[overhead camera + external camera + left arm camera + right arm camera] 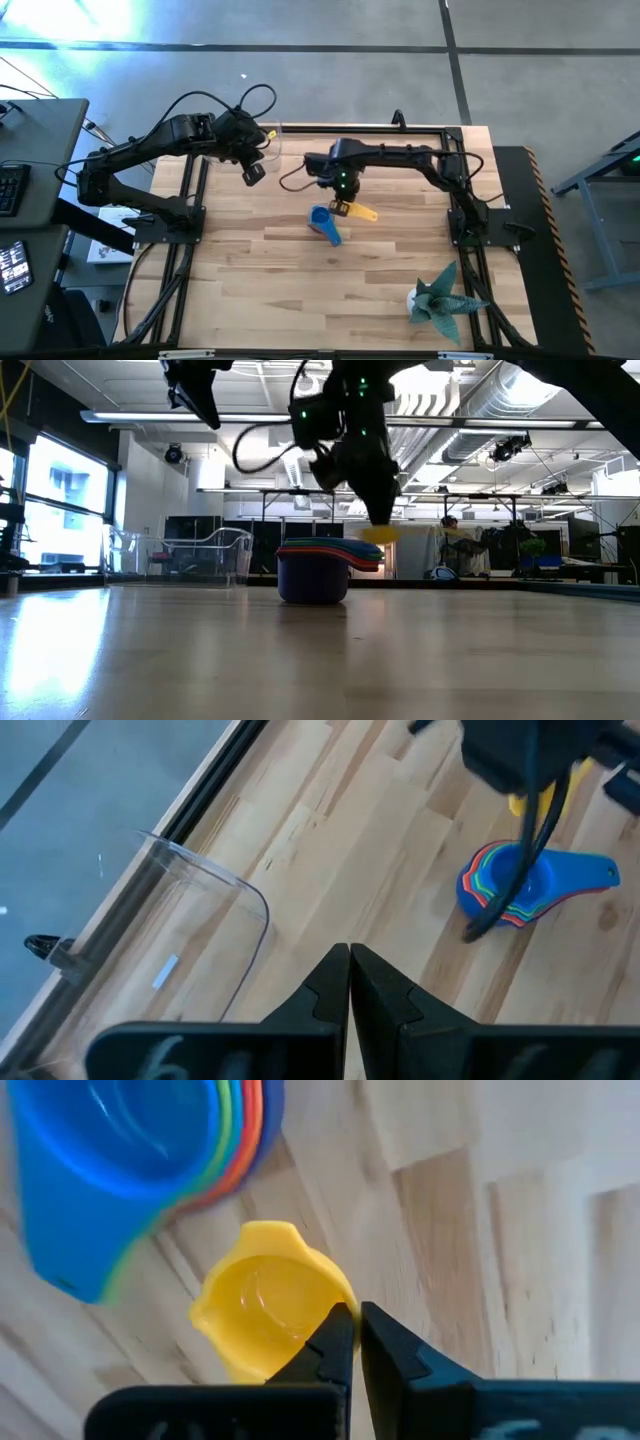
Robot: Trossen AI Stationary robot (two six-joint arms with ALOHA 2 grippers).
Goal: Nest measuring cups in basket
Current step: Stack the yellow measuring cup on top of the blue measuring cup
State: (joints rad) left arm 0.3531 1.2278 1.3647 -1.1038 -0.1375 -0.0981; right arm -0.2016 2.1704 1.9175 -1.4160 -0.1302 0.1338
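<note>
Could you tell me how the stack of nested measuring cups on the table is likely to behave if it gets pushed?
The stack of nested cups looks like thin plastic, so probably light and apt to slide on the smooth wooden table. Its handles jut to one side, so a push there would likely spin it. The loosely nested layers might shift apart.

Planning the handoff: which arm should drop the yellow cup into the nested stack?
Right. Its gripper grips the yellow cup beside the stack; the left gripper hangs shut near the basket.

No text, label, brand, number or sign is legible in any view.
</note>
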